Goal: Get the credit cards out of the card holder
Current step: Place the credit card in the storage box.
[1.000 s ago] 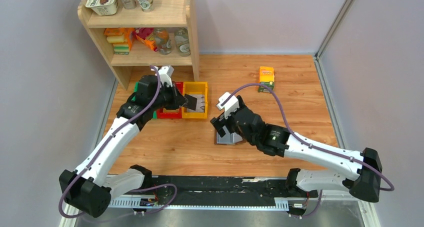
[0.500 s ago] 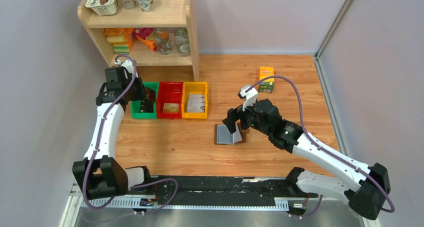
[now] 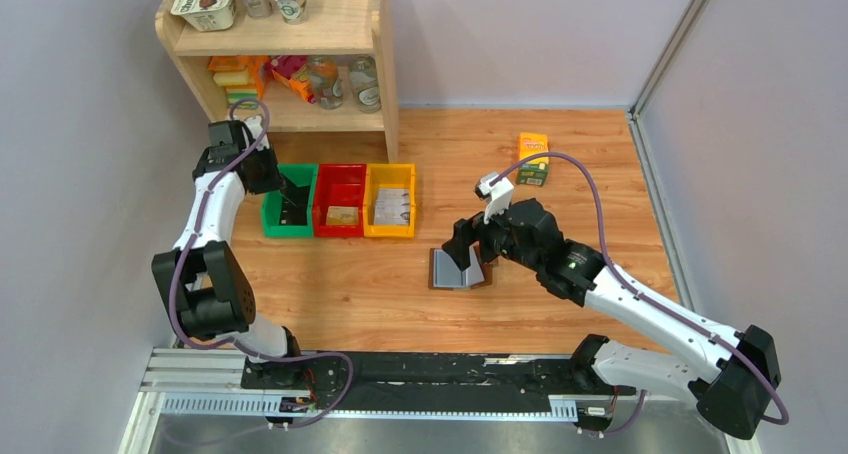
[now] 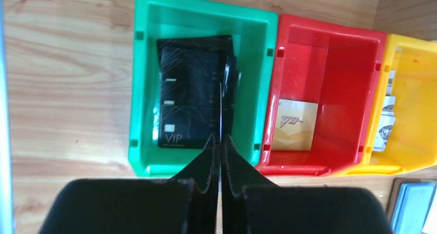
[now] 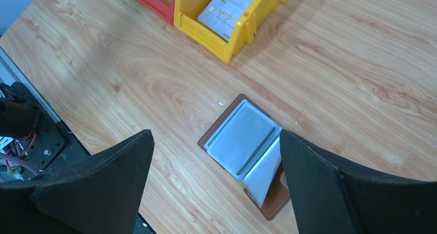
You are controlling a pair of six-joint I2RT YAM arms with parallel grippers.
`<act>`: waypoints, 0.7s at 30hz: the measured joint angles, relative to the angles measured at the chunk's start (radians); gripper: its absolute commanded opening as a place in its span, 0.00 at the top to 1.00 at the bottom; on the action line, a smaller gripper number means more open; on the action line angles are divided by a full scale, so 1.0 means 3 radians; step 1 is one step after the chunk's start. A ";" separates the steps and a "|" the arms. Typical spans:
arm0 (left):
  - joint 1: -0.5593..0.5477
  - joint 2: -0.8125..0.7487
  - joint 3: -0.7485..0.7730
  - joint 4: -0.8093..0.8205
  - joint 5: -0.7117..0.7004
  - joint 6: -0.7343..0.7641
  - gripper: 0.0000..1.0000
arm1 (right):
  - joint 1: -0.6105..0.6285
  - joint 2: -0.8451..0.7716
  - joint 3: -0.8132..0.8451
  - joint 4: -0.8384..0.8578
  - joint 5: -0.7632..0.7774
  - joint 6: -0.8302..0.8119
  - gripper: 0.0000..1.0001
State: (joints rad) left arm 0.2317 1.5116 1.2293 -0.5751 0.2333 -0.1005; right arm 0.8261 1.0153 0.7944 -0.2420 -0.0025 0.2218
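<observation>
Wooden table (image 3: 560, 194), pale grey walls on three sides.
- Far left corner: wooden shelf unit (image 3: 290, 74) with cups and jars.
- Left gripper (image 4: 220, 141): fingers pressed together on a thin credit card (image 4: 220, 105) seen edge-on, over the green bin (image 4: 141, 89).
- Green bin, left part of the table: stack of black VIP cards (image 4: 190, 89).
- Red bin (image 4: 330, 48), touching the green one: one cream card (image 4: 295, 124).
- Yellow bin (image 5: 227, 43), next along: pale VIP cards (image 5: 227, 10).
- Card holder (image 5: 247, 151): lying open near the table's centre, clear sleeves up, one sleeve raised.
- Right gripper (image 5: 216, 136): fingers wide apart above the holder, gripping nothing.
- Far edge, right of centre: orange-green carton (image 3: 533, 157).
</observation>
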 measured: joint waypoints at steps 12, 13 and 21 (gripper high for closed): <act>0.0015 0.0532 -0.0081 0.0397 0.0352 0.0006 0.91 | 0.0000 -0.0014 -0.0041 -0.0005 -0.0010 0.0010 0.05; 0.0019 0.0594 -0.0081 0.0403 0.0352 0.0009 0.89 | 0.0000 -0.0015 -0.0041 -0.0008 -0.0009 0.0011 0.05; 0.0022 0.0696 -0.0043 0.0290 0.0027 0.0033 0.78 | 0.0000 -0.0075 -0.0041 -0.0081 0.0083 0.0048 0.05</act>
State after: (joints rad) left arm 0.2382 1.7203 1.2163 -0.4881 0.2413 -0.0906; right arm 0.8261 0.9928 0.7822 -0.2665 0.0223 0.2363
